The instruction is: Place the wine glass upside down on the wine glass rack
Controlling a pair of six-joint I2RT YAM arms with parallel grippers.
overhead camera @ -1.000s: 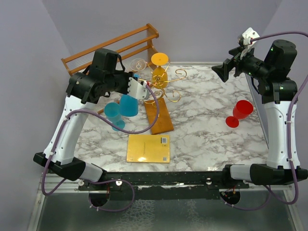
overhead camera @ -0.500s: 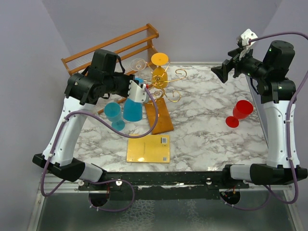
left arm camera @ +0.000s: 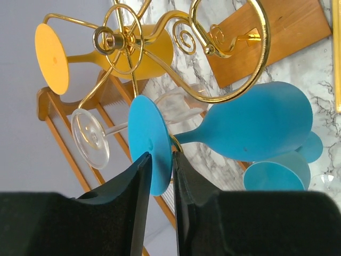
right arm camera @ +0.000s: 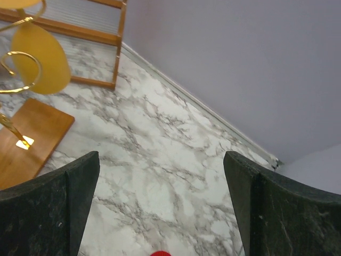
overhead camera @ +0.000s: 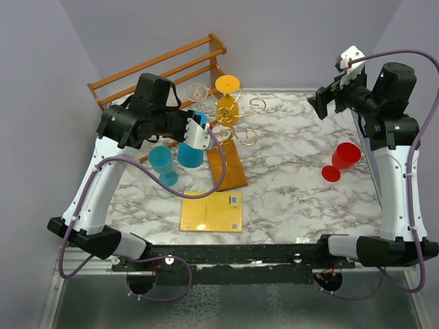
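The blue wine glass hangs upside down on the wine glass rack, its stem caught in a gold wire loop and its bowl toward the tabletop. The left jaws stand narrowly parted on either side of its round foot; whether they pinch it I cannot tell. The right jaws gape wide and empty above the tabletop's far right

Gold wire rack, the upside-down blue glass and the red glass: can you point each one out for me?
Gold wire rack (overhead camera: 228, 168): top view, on its wooden base.
Upside-down blue glass (left arm camera: 256, 122): left wrist view, on its bowl.
Red glass (overhead camera: 346, 155): top view, on its bowl.
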